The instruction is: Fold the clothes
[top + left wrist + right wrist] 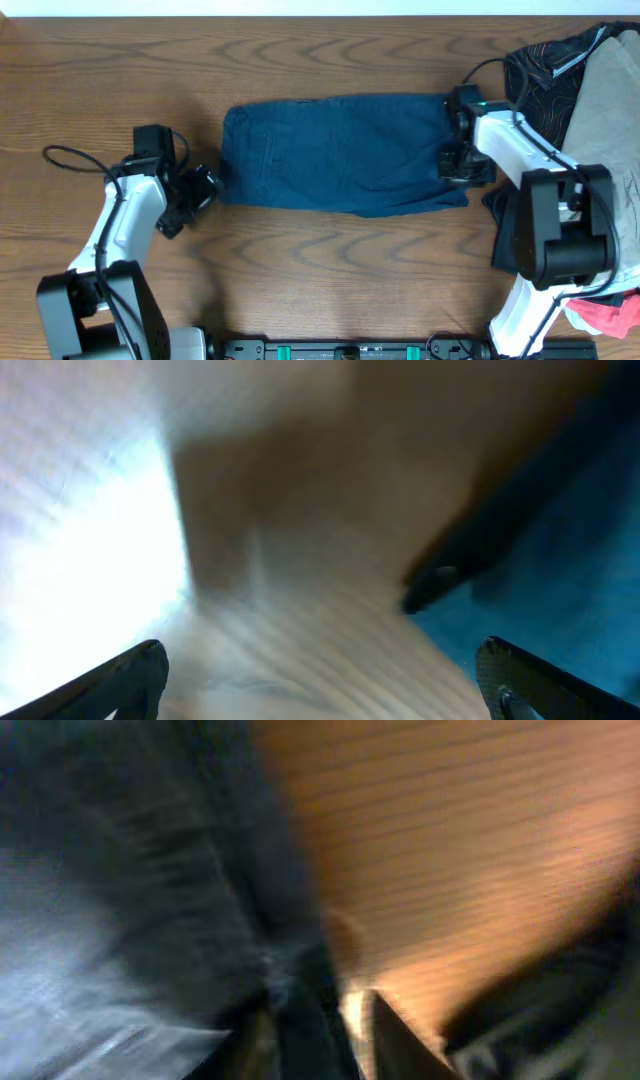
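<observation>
The clothes (340, 152), a flat navy denim-like oblong, lie midway on the wood-grain table (300, 260), long axis 9 to 3 o'clock, left pincer (200, 190) spread wide at the 9 o'clock edge, right pincer (455, 165) on the 3 o'clock edge, its grip too blurred to tell.

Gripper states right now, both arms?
Left gripper: open, holding nothing.
Right gripper: partly open and opening at the garment edge; view blurred.

no readable text, labels or signs
</observation>
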